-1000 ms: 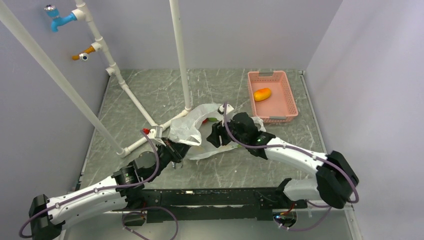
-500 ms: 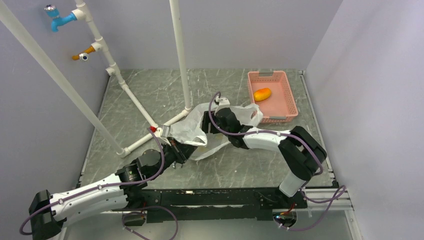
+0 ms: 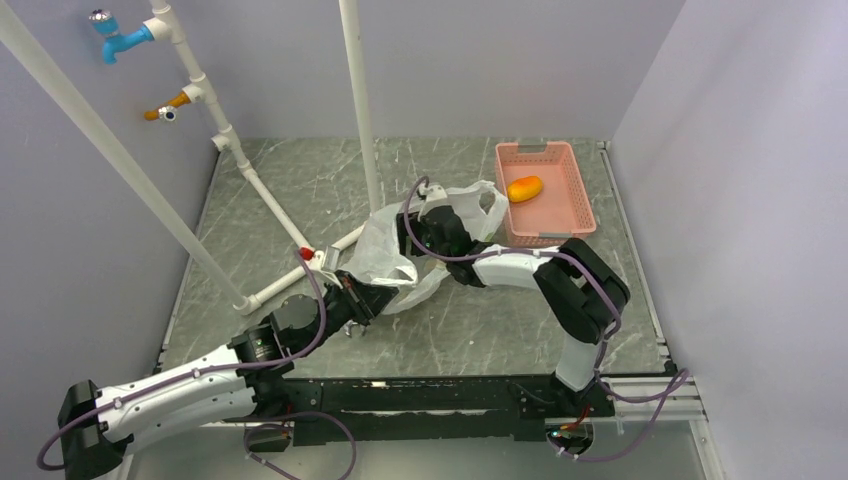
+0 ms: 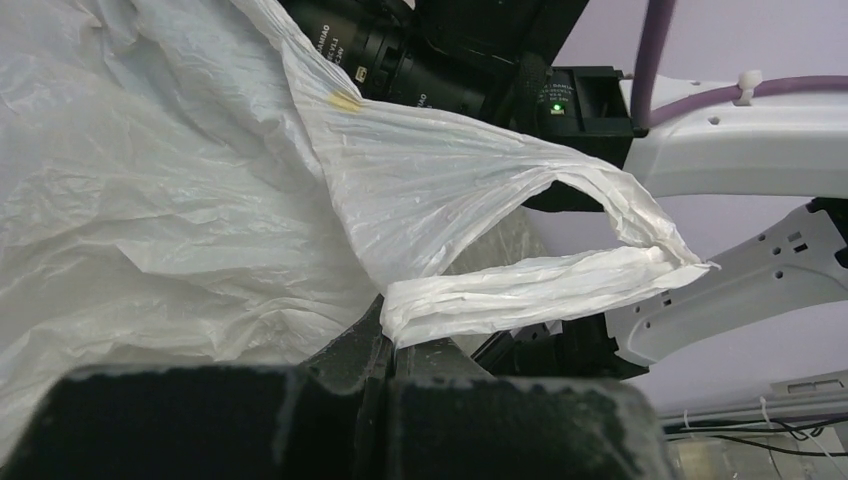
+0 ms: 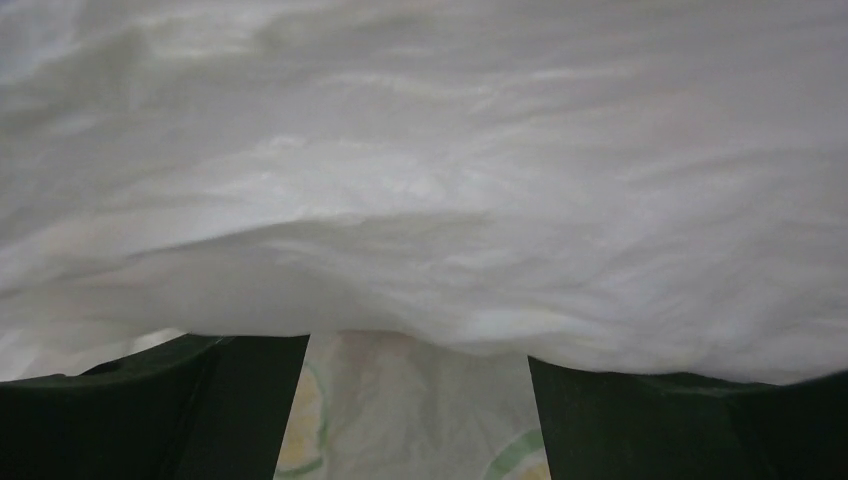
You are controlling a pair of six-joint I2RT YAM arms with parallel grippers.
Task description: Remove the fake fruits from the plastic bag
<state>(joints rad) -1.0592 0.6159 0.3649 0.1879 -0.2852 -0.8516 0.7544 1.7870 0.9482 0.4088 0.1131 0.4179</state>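
Right wrist view puts your right gripper [image 5: 420, 400], fingers spread wide, under the plastic bag [image 5: 420, 150] film (no fruit showing), nearer its contents than the left gripper [image 4: 385, 350], which is pinching the handle loop [image 4: 560, 285].

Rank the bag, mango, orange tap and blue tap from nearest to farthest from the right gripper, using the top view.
1. Bag, right against the right gripper.
2. Mango, to its right, in the basket.
3. Orange tap, far left.
4. Blue tap, top left corner.
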